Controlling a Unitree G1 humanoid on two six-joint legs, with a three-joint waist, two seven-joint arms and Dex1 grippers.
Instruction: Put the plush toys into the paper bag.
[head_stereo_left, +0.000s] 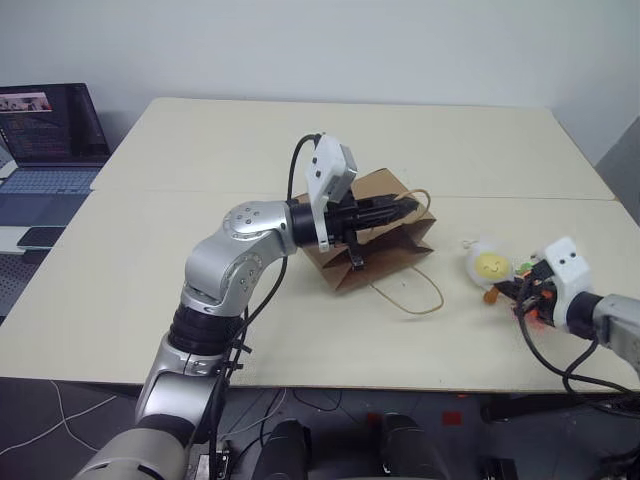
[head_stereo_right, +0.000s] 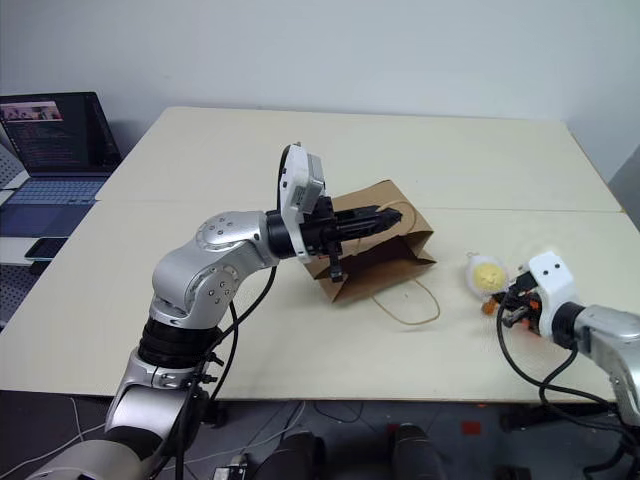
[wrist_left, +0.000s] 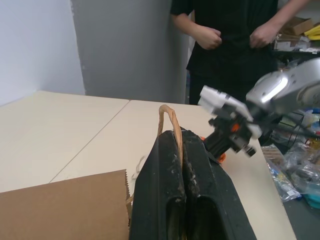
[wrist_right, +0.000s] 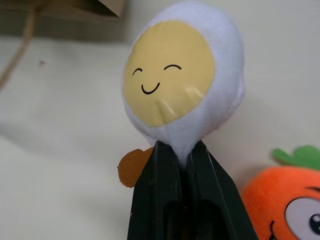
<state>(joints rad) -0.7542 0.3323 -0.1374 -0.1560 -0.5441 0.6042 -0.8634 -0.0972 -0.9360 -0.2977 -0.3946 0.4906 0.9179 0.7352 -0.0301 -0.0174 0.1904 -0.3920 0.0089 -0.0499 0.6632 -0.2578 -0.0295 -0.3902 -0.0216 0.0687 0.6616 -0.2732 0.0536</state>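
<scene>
Two right fingers pinch the white egg plush toy with yellow face at its lower edge; left fingers clamp the brown paper bag's tan cord handle.

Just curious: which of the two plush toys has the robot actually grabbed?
The white egg toy with the yellow smiling face: the right gripper pinches its bottom. The orange carrot toy lies free beside it.

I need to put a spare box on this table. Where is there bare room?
The far half of the table behind the paper bag is bare, as is the near left stretch toward the laptop. It is crowded between the bag and the right gripper, which pinches the egg toy beside the carrot toy.
</scene>
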